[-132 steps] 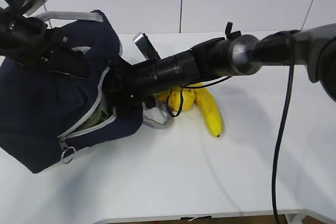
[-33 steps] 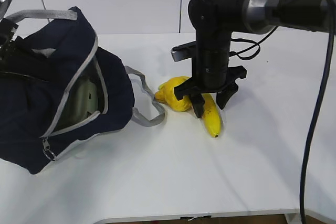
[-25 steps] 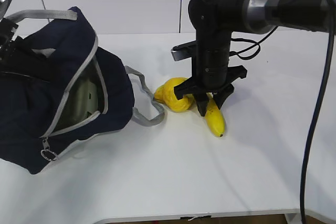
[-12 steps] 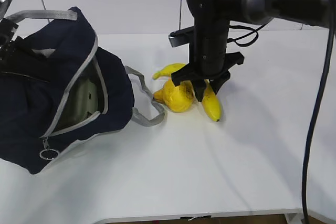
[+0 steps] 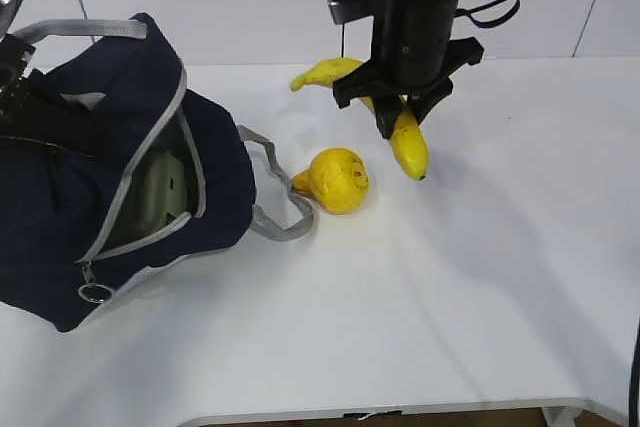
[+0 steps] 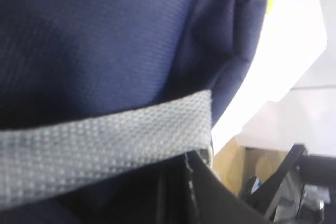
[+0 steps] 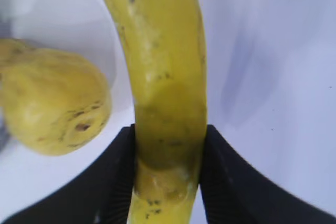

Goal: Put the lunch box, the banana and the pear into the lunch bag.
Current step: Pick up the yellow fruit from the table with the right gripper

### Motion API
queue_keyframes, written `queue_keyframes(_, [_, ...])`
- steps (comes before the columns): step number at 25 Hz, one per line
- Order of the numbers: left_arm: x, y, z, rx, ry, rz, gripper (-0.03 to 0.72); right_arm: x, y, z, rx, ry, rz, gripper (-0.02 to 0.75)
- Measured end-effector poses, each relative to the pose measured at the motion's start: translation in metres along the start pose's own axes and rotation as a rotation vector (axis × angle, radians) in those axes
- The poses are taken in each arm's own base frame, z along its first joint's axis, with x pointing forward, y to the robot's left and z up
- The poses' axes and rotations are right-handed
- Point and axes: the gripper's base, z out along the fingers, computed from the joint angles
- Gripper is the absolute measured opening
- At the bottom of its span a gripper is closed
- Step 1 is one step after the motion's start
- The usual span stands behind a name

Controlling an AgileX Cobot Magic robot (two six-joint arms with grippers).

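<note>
The navy lunch bag [image 5: 60, 177] lies at the left with its zipper mouth open toward the middle. The pale green lunch box [image 5: 160, 192] shows inside it. My left gripper [image 5: 12, 52] is at the bag's top left, shut on the bag; the left wrist view shows mostly navy fabric [image 6: 105, 35] and a grey webbing strap [image 6: 105, 150]. The pear [image 5: 338, 179] lies on the table by the bag's handle loop and also shows in the right wrist view [image 7: 50, 103]. My right gripper [image 5: 395, 112] is shut on the banana [image 5: 408, 145] and holds it above the table, both pads pressed on it [image 7: 163, 77].
A grey handle loop [image 5: 278, 217] of the bag lies on the white table [image 5: 420, 307] between the bag and the pear. A zipper pull ring [image 5: 92, 294] hangs at the bag's lower corner. The table's front edge runs along the bottom.
My right gripper has closed on the banana and lifted it up and back, away from the pear. The pear stays on the table. The bag and left arm have moved a little.
</note>
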Motion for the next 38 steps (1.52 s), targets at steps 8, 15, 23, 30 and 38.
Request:
queue_keyframes(8, [-0.009,-0.004,-0.001,0.042,-0.098,-0.062,-0.016,0.003,0.018,-0.027,-0.251,-0.01,0.053,0.305])
queue_keyframes(15, [-0.011,-0.01,-0.001,0.109,-0.123,-0.056,-0.016,0.003,0.038,-0.031,-0.475,0.017,0.095,0.305])
queue_keyframes(23, [-0.018,-0.006,-0.002,0.071,-0.192,-0.056,-0.016,0.003,0.061,-0.023,-0.641,0.06,0.103,0.304])
queue_keyframes(30, [-0.019,-0.008,-0.002,0.091,-0.213,-0.048,-0.016,0.005,0.089,-0.02,-0.768,0.091,0.072,0.304])
queue_keyframes(38, [-0.016,-0.011,-0.002,0.129,-0.178,-0.032,-0.017,-0.005,0.109,-0.002,-0.96,0.047,0.136,0.304])
